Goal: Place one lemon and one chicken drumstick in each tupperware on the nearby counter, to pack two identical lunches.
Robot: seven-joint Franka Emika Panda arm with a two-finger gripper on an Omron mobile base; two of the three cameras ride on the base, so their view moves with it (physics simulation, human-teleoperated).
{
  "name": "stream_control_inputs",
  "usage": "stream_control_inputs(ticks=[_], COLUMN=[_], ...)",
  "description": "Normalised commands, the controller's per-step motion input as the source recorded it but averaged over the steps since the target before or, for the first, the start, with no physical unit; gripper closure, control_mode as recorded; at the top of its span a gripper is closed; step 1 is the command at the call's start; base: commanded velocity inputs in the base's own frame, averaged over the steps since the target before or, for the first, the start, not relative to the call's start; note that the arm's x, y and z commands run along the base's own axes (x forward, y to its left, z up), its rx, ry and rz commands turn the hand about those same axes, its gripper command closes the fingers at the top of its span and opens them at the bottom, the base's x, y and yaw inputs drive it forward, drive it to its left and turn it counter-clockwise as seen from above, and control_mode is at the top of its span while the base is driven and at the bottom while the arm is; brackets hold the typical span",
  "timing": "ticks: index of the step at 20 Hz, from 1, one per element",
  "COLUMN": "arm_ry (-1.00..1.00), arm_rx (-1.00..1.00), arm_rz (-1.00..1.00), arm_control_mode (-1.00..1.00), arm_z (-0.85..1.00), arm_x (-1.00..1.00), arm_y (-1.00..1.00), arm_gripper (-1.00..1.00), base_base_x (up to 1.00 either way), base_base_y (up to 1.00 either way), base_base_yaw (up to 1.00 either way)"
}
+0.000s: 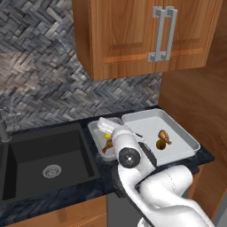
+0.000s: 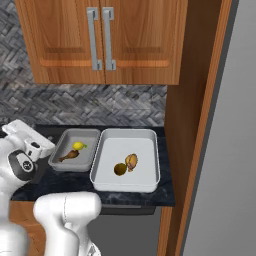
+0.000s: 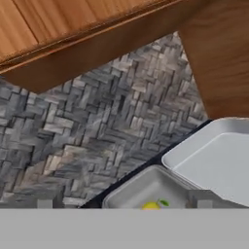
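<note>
Two tupperware trays sit side by side on the black counter [image 2: 100,192]. The smaller tupperware [image 2: 89,134] holds a yellow lemon [image 2: 78,145] and a brown chicken drumstick [image 2: 69,156]. The larger tupperware [image 2: 150,172] holds a darker lemon [image 2: 120,169] and a drumstick [image 2: 131,161]. My gripper [image 3: 124,204] hangs open in front and to the left of the small tray [image 3: 146,187], its fingertips [image 3: 44,204] wide apart and nothing between them. The small tray's lemon [image 3: 151,205] peeks in just below it. My arm hides part of the small tray [image 1: 94,131] in the left base view.
A black sink basin [image 1: 48,155] lies left of the trays, with a faucet [image 1: 4,128] at its far left. Wooden wall cabinets [image 1: 146,35] hang low overhead. A tall wooden side panel [image 1: 195,88] closes off the counter on the right, behind the large tray [image 1: 177,128].
</note>
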Motion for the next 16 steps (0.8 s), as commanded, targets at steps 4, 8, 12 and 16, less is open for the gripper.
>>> stream_control_inputs(ticks=[4, 8, 12, 16], arm_ry=[-0.65, -0.49, 0.00, -0.10], arm_rx=[-0.27, -0.32, -0.05, -0.25], arm_rz=[0.00, -0.02, 0.03, 0.08], arm_control_mode=[-1.00, -1.00, -1.00, -1.00], arm_z=[0.89, 0.32, 0.00, -0.03], arm_x=[-1.00, -0.75, -0.04, -0.52], arm_y=[0.77, 0.60, 0.29, 0.89], arm_gripper=[-1.00, -1.00, -1.00, -1.00], base_base_x=[0.00, 0.00, 0.00, 0.00], base_base_y=[0.00, 0.00, 0.00, 0.00], base_base_yaw=[0.00, 0.00, 0.00, 0.00])
